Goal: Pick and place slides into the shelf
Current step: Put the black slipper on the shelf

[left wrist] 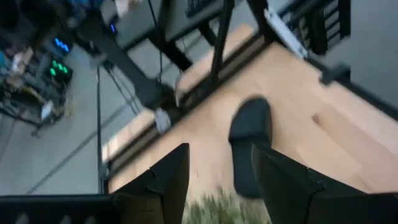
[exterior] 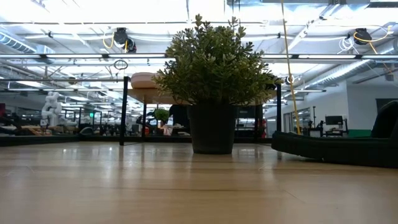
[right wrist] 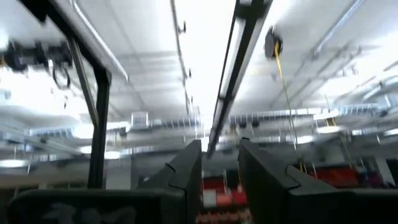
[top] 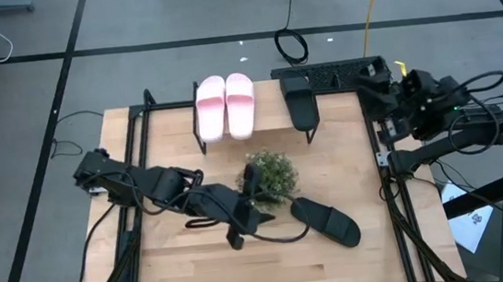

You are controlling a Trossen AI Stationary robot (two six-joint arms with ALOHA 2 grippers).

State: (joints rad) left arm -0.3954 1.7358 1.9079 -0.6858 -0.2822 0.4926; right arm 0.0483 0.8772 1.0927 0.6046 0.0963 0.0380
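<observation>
A pale pink pair of slides (top: 225,106) and one black slide (top: 301,104) sit side by side on the shelf (top: 272,111) at the table's far side. A second black slide (top: 326,220) lies sole-down on the table, near-right of the potted plant (top: 271,176). My left gripper (top: 257,216) hangs open over the table's middle, beside the plant, pointing at that slide (left wrist: 249,143) and short of it; its fingers (left wrist: 168,180) have nothing between them. My right gripper (right wrist: 221,168) is drawn back at the table's right edge, tipped up at the ceiling, open by a narrow gap and empty.
The bushy plant in its dark pot (exterior: 211,81) stands mid-table between the shelf and the loose slide. Black frame rails (top: 392,201) run along the table's left and right edges. Bare wood lies along the near edge.
</observation>
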